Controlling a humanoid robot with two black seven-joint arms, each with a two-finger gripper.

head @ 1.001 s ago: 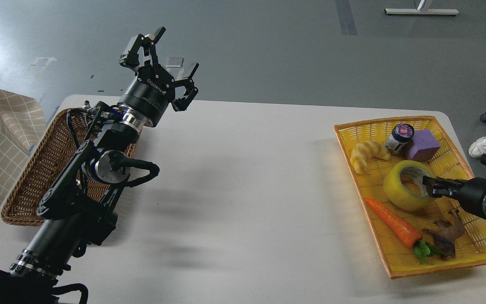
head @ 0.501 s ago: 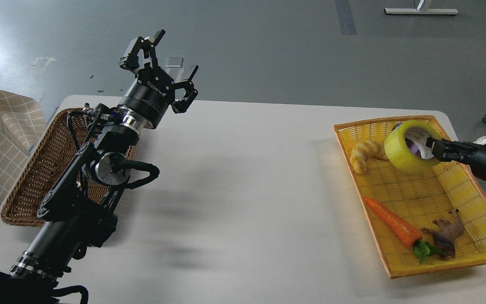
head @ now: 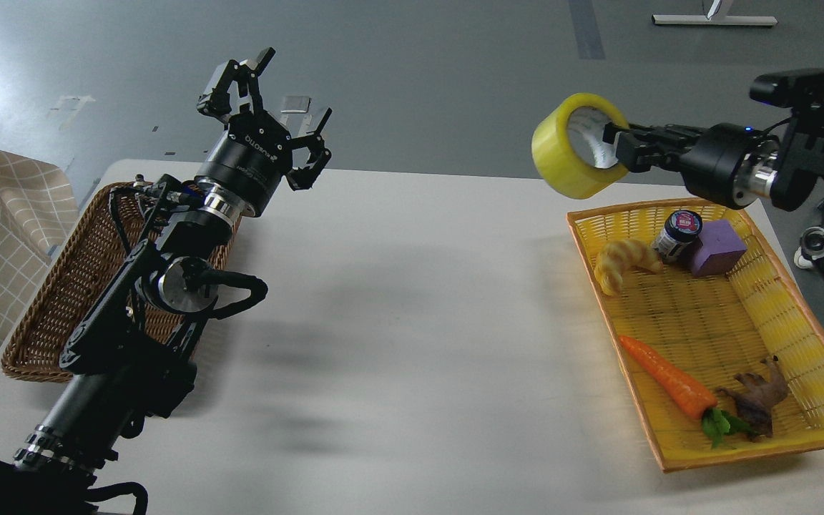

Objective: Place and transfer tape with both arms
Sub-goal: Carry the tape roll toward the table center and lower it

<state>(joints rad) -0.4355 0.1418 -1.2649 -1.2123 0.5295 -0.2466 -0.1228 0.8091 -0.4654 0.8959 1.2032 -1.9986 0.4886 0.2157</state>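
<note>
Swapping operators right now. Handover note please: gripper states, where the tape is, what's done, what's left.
Right gripper: shut on the wide roll of translucent yellow packing tape, pinching its wall with one finger inside the core. The roll is in the air beyond the far left corner of the yellow woven tray.
Left gripper: open, empty, raised above the far end of the brown wicker basket.
Done: tape picked out of the tray. The croissant, jar, purple block, carrot and brown figure remain in it.
Left: carry the tape across the white table, hand it to the left gripper, place it, presumably in the wicker basket.
</note>
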